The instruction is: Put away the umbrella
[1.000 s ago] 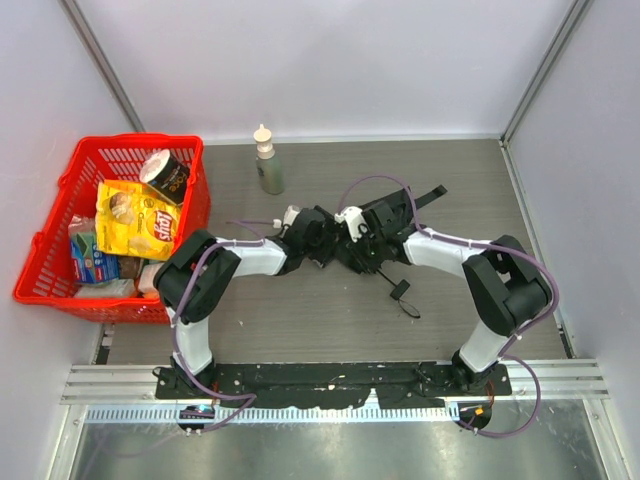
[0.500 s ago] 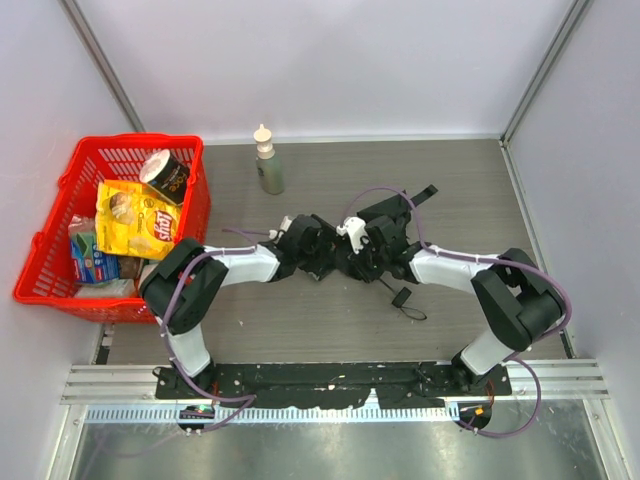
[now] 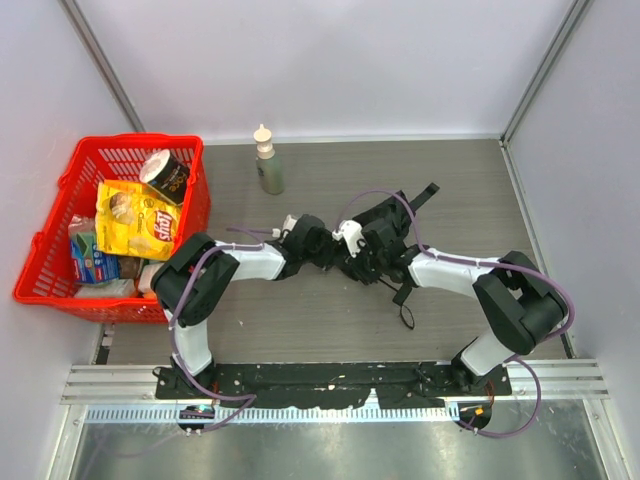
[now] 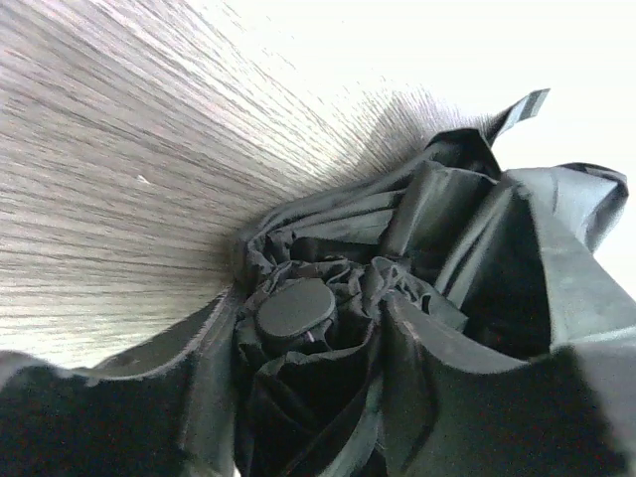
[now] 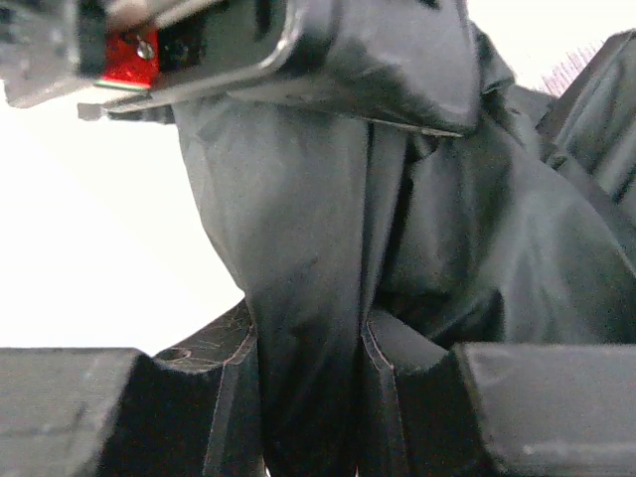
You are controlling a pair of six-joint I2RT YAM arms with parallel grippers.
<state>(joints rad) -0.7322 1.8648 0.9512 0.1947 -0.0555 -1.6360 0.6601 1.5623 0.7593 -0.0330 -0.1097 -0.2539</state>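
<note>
The umbrella (image 3: 378, 232) is a bundle of dark charcoal fabric, held just above the middle of the table between both arms. Its small handle (image 3: 404, 296) and wrist loop (image 3: 406, 320) hang toward the near side. My left gripper (image 3: 325, 250) comes in from the left. In the left wrist view its fingers (image 4: 467, 388) press on bunched fabric around the umbrella's round black end cap (image 4: 295, 308), and the left gripper (image 4: 328, 397) is still closing on it. My right gripper (image 3: 368, 255) is shut on a fold of the umbrella fabric (image 5: 298, 248). Its fingers (image 5: 412, 383) pinch that fold, with the right gripper (image 5: 308, 397) centred on it.
A red basket (image 3: 60, 272) stands at the left edge, holding a yellow chip bag (image 3: 135, 220), a can (image 3: 165, 175) and other packets. A pale bottle (image 3: 268, 165) stands at the back of the table. Grey walls close the table in at the back and right.
The left gripper opened wide, then closed in on the umbrella's capped end. The right gripper kept its hold, and the umbrella's handle swung slightly nearer.
</note>
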